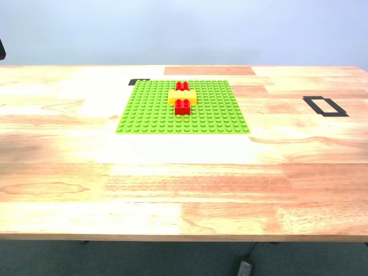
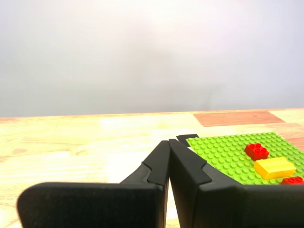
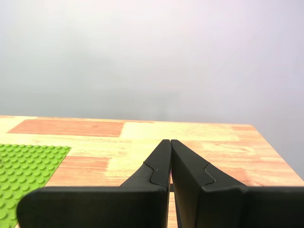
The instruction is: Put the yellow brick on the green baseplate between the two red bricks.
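One baseplate (image 1: 183, 107), one yellow brick (image 1: 182, 96) and two red bricks: that is the whole count of toy pieces. The baseplate lies flat on the table (image 1: 184, 172), toward its far edge and about midway across the exterior view. On it, around the middle, the three bricks form a short line running from far to near: the far red brick (image 1: 182, 86), then the yellow brick set crosswise, then the near red brick (image 1: 183, 106). Each red brick touches the yellow one, which sits between them and sticks out past both on either side.

My first gripper (image 2: 169, 142) has its two black fingers pressed together at the tips, with nothing between them; it is above the table, off one corner of the baseplate (image 2: 228, 152), apart from the bricks. My second gripper (image 3: 170, 142) is likewise closed tip to tip on nothing, over bare wood beside another corner of the baseplate (image 3: 23, 175).

The table is pale wood with reddish patches. Two black tape marks lie on it: a small one (image 1: 138, 81) at the baseplate's far corner on the exterior view's left, and a rectangular outline (image 1: 325, 106) well off to the exterior view's right. Behind the table is a plain pale wall (image 1: 184, 31). Below the near edge the floor is dark, with a cable and plug (image 1: 245, 267).
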